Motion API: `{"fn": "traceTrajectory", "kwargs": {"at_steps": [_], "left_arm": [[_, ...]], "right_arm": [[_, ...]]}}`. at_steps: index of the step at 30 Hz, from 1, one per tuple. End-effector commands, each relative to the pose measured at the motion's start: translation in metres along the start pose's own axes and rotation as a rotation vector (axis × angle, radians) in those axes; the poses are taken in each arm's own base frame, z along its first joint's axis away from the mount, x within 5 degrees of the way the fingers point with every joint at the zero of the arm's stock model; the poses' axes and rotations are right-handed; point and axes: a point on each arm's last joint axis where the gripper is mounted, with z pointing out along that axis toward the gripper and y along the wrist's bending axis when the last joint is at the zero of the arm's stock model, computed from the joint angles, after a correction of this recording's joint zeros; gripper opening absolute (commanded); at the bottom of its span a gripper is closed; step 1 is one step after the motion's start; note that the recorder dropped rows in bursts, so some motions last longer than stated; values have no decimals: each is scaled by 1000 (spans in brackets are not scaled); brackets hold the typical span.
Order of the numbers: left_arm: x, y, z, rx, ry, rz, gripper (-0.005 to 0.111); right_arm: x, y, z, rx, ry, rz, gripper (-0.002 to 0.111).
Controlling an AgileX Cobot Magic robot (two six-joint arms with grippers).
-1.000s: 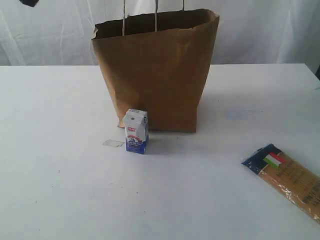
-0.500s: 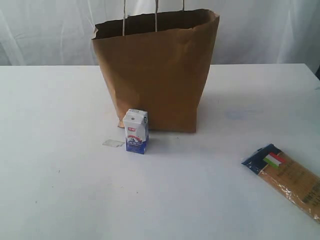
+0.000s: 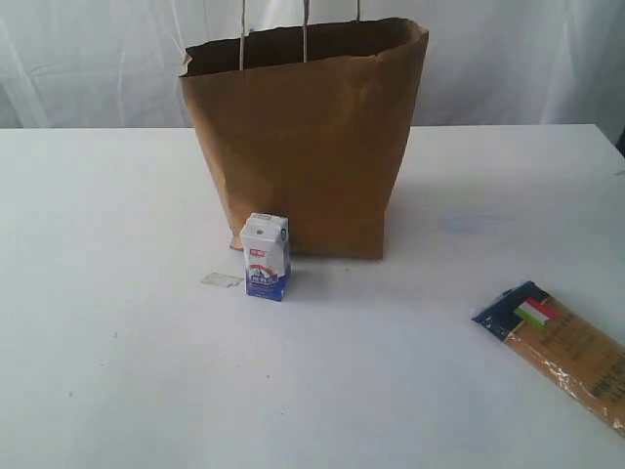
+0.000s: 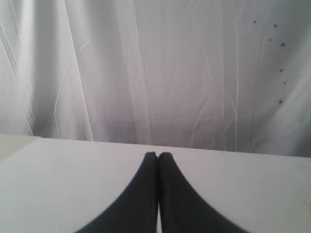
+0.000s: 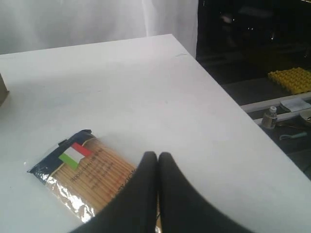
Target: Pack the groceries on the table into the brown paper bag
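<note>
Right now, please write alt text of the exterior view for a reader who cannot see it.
A tall brown paper bag stands open on a white table, a small white-blue carton upright before it; a pasta packet lies at right.

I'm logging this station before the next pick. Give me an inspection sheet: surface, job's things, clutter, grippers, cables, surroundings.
Surface: white table, plain and flat.
Job's things: brown paper bag upright, open at the top; small carton upright in front of the bag's left corner; pasta packet lying flat near the right edge.
Clutter: small clear scrap beside the carton.
Grippers: left gripper shut, empty; right gripper shut, empty, with the pasta packet in its camera's view.
Cables: nothing seen.
Surroundings: white curtain behind the table; dark area with a yellow object past the table's edge.
</note>
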Motion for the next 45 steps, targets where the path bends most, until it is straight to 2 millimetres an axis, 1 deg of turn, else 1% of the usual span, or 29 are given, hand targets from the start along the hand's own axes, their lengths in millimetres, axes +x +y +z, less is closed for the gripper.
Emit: {"fn": "traceTrajectory", "kwargs": {"at_steps": [1, 4, 8, 10, 12, 15, 17, 20, 23, 24, 26, 27, 28, 30, 32, 34, 35, 37, 40, 42, 45], "left_arm": [[27, 0, 4, 1, 73, -30, 0], [54, 1, 9, -6, 153, -97, 0], [97, 1, 12, -13, 287, -108, 0], [112, 2, 12, -20, 318, -132, 0], [120, 3, 13, -38, 294, -189, 0], [118, 3, 14, -34, 228, -195, 0], [109, 2, 11, -3, 172, -186, 0], [95, -1, 10, 56, 124, -117, 0], [79, -4, 9, 110, 74, -8, 0], [76, -4, 8, 124, 64, 38, 0], [76, -4, 8, 130, 58, 45, 0], [80, -4, 8, 129, 73, 41, 0], [84, -5, 9, 130, 91, 31, 0], [99, -5, 10, 128, 145, -5, 0], [117, -5, 10, 126, 199, -41, 0], [120, -5, 10, 128, 221, -50, 0], [126, -6, 8, 141, 295, -21, 0], [127, -6, 8, 139, 297, 1, 0], [125, -5, 8, 136, 280, 7, 0], [127, -6, 8, 140, 303, 8, 0], [132, -7, 6, 145, 364, -40, 0]], "right_arm": [[1, 2, 1, -45, -9, -16, 0], [1, 3, 1, -61, -8, -20, 0], [1, 3, 1, -61, -8, -20, 0], [1, 3, 1, -61, -8, -20, 0], [1, 3, 1, -61, -8, -20, 0], [1, 3, 1, -61, -8, -20, 0], [1, 3, 1, -61, -8, -20, 0], [1, 3, 1, -61, -8, -20, 0], [1, 3, 1, -61, -8, -20, 0], [1, 3, 1, -61, -8, -20, 0], [1, 3, 1, -61, -8, -20, 0], [1, 3, 1, -59, -9, -26, 0], [0, 2, 1, -51, -16, -85, 0], [-1, 1, 1, -35, -29, -170, 0], [-1, 0, 1, -27, -32, -195, 0], [-1, 0, 1, -27, -34, -199, 0], [-2, 0, 1, -20, -40, -222, 0], [-3, 0, 1, -14, -52, -252, 0], [-3, 0, 1, -15, -55, -255, 0], [-3, 0, 1, -15, -55, -255, 0], [-4, 0, 1, -22, -66, -246, 0]]}}
